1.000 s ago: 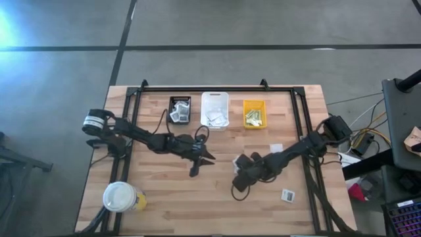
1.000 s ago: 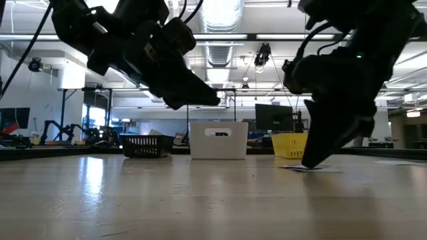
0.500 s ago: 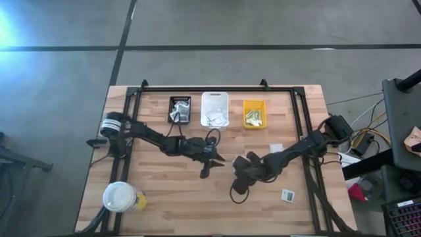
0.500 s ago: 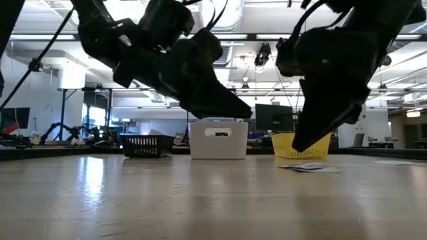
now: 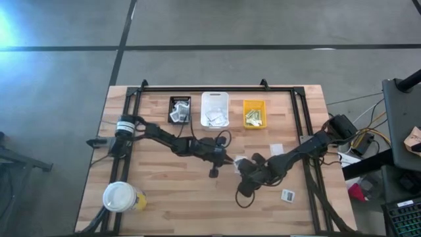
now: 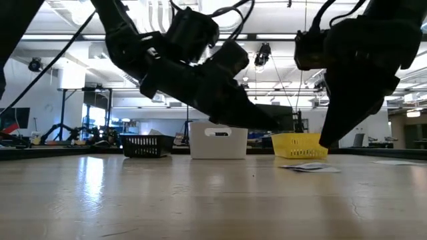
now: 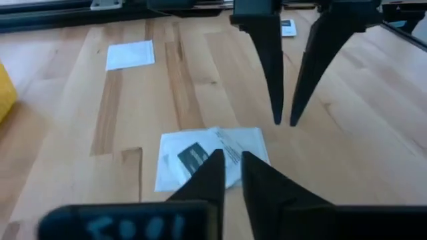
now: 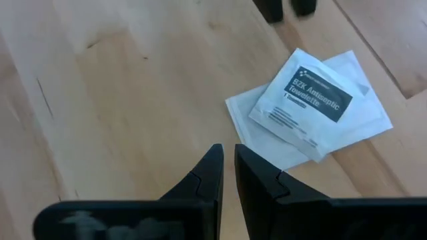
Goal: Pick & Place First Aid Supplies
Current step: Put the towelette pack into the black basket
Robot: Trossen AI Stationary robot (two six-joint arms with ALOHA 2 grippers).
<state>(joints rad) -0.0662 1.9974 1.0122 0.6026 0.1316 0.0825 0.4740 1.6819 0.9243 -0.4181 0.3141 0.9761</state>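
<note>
In the high view the two arms meet at the middle of the frame and cover most of the small stack of white packets [image 5: 238, 160] lying between them; only a pale corner shows there, and the printing on it cannot be read from above; the low view shows the same stack as a thin pale sliver [image 6: 308, 167] on the table right of centre, with both dark grippers hanging above it and clear of the wood. The left wrist view shows the stack plainly [image 7: 210, 156]: two overlapping white squares, the top one with a dark printed patch, lying just ahead of the left gripper [image 7: 230, 175], whose fingers stand nearly pressed together with a narrow slit between them and pinch nothing; the tips of the other arm's fingers hang at the far edge of the stack. In the right wrist view the packets [image 8: 312, 107] lie ahead and to the upper right of the right gripper [image 8: 227, 167]; its fingers are likewise close together with only a thin gap, holding nothing, apart from the paper. Further packets lie right of centre in the high view, one white square [image 5: 277, 149] above the right arm and one with a dark patch [image 5: 287, 195] below it; at top centre stand three bins, black [image 5: 179, 109], white [image 5: 215, 110] and yellow [image 5: 254, 114], each with supplies inside, too small to tell apart; a white-lidded cup [image 5: 120, 196] sits lower left.
</note>
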